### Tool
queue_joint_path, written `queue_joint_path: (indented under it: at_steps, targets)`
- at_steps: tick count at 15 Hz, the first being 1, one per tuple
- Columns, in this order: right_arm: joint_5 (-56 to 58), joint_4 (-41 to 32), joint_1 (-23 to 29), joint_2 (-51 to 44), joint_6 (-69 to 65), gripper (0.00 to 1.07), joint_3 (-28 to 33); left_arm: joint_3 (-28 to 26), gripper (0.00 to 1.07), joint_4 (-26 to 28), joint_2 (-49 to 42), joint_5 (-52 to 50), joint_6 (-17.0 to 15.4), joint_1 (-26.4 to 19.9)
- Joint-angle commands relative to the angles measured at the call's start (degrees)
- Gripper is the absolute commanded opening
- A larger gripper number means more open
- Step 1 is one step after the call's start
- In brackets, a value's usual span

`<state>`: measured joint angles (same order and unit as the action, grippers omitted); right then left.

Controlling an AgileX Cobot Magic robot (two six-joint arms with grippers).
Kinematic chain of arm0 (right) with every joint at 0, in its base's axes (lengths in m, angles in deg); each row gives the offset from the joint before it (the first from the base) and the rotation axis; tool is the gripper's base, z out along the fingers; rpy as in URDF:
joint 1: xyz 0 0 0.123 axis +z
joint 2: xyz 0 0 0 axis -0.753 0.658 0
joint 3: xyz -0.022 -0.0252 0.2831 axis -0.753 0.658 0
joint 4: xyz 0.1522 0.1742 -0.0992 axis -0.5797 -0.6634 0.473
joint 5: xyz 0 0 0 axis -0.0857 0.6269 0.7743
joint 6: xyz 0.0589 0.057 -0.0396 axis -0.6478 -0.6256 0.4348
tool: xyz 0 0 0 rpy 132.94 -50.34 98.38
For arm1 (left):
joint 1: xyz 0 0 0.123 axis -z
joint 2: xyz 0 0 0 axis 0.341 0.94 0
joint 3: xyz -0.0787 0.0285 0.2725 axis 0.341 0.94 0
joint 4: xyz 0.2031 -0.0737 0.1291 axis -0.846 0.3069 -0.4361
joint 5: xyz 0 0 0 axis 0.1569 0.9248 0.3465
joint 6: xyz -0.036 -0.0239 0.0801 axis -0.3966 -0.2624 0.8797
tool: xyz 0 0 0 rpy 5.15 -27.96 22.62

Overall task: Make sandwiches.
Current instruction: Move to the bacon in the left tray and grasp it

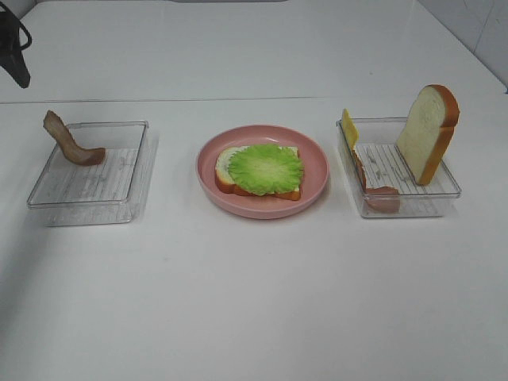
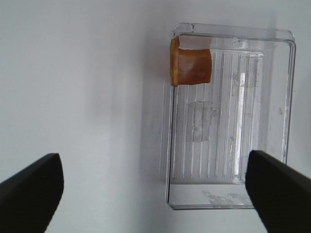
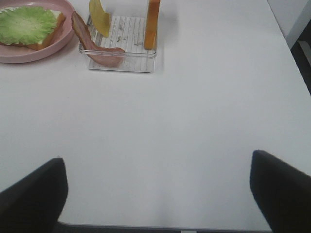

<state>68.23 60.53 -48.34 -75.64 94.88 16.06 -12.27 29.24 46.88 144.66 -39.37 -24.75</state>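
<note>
A partly built toy sandwich (image 1: 258, 171) lies on the round pink plate (image 1: 316, 159) at the middle of the white table (image 1: 254, 302): one white bread slice with orange-brown crust (image 1: 225, 164), topped by a ruffled green lettuce leaf (image 1: 266, 168). The clear plastic left tray (image 1: 87, 186) holds a curled brown bacon strip (image 1: 70, 143) at its far corner. The clear plastic right tray (image 1: 413, 198) holds a yellow cheese square (image 1: 349, 127), a second bacon strip (image 1: 373, 181) and an upright bread slice (image 1: 425, 131). The left gripper (image 2: 154, 194) hangs above the left tray, jaws spread wide and empty. The right gripper (image 3: 158, 194) is likewise spread and empty over bare table, well apart from the right tray.
</note>
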Motion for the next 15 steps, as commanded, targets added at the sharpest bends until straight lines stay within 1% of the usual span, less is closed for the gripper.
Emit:
queue_joint_path:
  at_steps: [1, 3, 5, 6, 8, 10, 13, 14, 15]
  targets:
    - [-0.3, 0.1, -0.2, -1.6, 0.3, 0.99, 0.2, -0.9, 0.94, 1.4, 3.0, -1.3, 0.1, -0.1]
    - [-0.3, 0.1, -0.2, -1.6, 0.3, 0.99, 0.2, -5.6, 0.94, 3.0, 8.3, -0.6, 0.1, -0.1]
    - [-0.3, 0.1, -0.2, -1.6, 0.3, 0.99, 0.2, -8.4, 0.94, 4.2, 11.1, 0.2, 0.1, -0.1]
    - [-0.3, 0.1, -0.2, -1.6, 0.3, 0.99, 0.2, -11.1, 0.93, 5.0, 13.8, 0.6, 0.3, -0.1]
    - [-0.3, 0.1, -0.2, -1.6, 0.3, 0.99, 0.2, -14.1, 0.93, 5.6, 16.6, 0.9, 0.3, -0.1]
    - [-0.3, 0.1, -0.2, -1.6, 0.3, 0.99, 0.2, -15.9, 0.92, 6.0, 18.8, -0.1, 0.7, -0.1]
    - [-0.3, 0.1, -0.2, -1.6, 0.3, 0.99, 0.2, -16.7, 0.91, 6.4, 21.5, 0.0, 0.8, -0.1]
    - [-0.3, 0.1, -0.2, -1.6, 0.3, 0.99, 0.2, -16.7, 0.91, 7.0, 22.3, -0.6, 1.8, -0.1]
    - [-0.3, 0.1, -0.2, -1.6, 0.3, 0.99, 0.2, -16.7, 0.91, 7.3, 22.6, -0.7, 2.2, -0.1]
